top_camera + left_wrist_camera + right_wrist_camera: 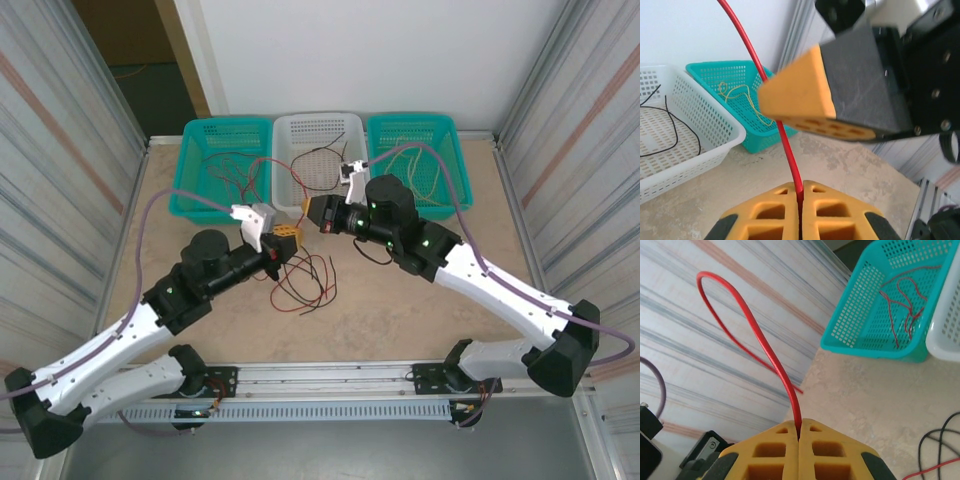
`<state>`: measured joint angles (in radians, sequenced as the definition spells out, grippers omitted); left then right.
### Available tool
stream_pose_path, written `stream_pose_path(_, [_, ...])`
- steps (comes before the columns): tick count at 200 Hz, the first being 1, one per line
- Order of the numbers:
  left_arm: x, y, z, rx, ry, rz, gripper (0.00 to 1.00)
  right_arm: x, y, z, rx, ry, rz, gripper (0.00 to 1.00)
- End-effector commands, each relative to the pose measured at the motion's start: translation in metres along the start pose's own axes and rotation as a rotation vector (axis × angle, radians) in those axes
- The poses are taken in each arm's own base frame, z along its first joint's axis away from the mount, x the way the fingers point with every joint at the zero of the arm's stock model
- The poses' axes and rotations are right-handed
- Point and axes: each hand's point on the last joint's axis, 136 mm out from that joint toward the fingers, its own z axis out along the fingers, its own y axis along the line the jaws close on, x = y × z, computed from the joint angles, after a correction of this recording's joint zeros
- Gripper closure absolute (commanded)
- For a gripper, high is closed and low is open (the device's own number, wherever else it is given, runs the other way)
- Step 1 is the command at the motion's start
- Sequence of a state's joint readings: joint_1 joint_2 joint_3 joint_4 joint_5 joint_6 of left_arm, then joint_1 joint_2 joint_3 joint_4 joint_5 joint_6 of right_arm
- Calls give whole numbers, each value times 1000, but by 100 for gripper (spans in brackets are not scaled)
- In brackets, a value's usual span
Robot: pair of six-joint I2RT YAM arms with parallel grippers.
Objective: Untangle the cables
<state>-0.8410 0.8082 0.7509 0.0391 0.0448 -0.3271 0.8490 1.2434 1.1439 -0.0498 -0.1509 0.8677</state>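
Observation:
Both grippers pinch the same red cable (785, 140). My left gripper (800, 192) is shut on it, and the cable rises from between the yellow fingertips. My right gripper (799, 429) is shut on it too, and the cable (767, 352) loops up and to the left. From above, the left gripper (290, 240) and the right gripper (310, 212) sit close together in front of the white basket. One of the right gripper's fingers (805, 95) hangs close above the left one. A loose tangle of red and black cables (305, 280) lies on the table below them.
Three baskets line the far edge. The left teal basket (200, 205) holds red wires (900, 310). The white basket (318, 118) holds black wires (670, 120). The right teal basket (455, 150) holds yellow wires (740, 95). Striped walls close in both sides.

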Motion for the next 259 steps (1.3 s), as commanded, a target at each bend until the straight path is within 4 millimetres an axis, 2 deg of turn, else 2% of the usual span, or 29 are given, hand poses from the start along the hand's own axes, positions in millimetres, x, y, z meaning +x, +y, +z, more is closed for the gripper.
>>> stream_pose_path(1, [-33,-1,-14,4,-181,-88,100,-8,-13,-1,5,-78,116,100])
stream_pose_path(30, [-36,6,-16,-33,-206,-99,100,2,-23,6,12,-72,160,99])
stream_pose_path(47, [-31,16,-11,-98,-161,-94,100,1,-24,6,35,-73,140,85])
stream_pose_path(61, [-24,29,-7,-168,-105,-96,100,-8,-26,-2,87,-98,90,69])
stream_pose_path(73, [-19,47,-8,-263,-55,-116,100,-17,-36,-15,182,-124,34,57])
stream_pose_path(88, [-18,67,-10,-336,-7,-133,100,-28,-54,-31,310,-139,-7,49])
stream_pose_path(112, [-26,102,-12,-421,53,-149,100,-28,-82,-48,422,-119,-22,46])
stream_pose_path(145, [-61,155,-5,-486,92,-144,100,2,-111,-56,485,-43,-18,45])
stream_pose_path(177, [-101,202,24,-522,83,-69,100,29,-132,-53,502,22,1,49])
stream_pose_path(200, [-125,226,58,-489,88,-20,100,40,-137,-46,495,60,-8,49])
stream_pose_path(227, [-135,263,96,-488,106,19,100,48,-142,-37,501,102,-31,50])
stream_pose_path(243, [-132,287,113,-513,139,21,100,53,-145,-34,512,118,-42,51])
stream_pose_path(259, [-118,314,124,-564,186,20,100,56,-147,-34,522,128,-46,51])
